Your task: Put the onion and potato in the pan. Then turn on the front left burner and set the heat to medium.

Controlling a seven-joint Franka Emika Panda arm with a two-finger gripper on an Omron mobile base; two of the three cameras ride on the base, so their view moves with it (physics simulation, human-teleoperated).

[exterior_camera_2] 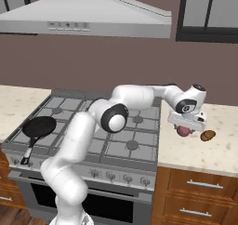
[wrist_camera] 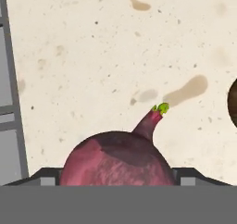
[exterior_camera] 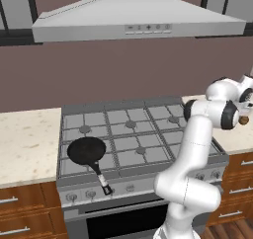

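My jaws (exterior_camera_2: 185, 129) sit closed around the onion (exterior_camera_2: 183, 131), right of the stove (exterior_camera_2: 116, 126) over the speckled worktop (exterior_camera_2: 218, 145). The potato (exterior_camera_2: 208, 135) lies just beside it on the worktop. The pan (exterior_camera: 87, 150) rests on the front left burner, well apart.

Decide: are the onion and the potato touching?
Apart. In the right base view, bare counter shows between the onion under the tool and the potato.

Glossy white tubular arm (exterior_camera_2: 79, 140) with rounded segments, dark grey caps at its joints, and a white hand.
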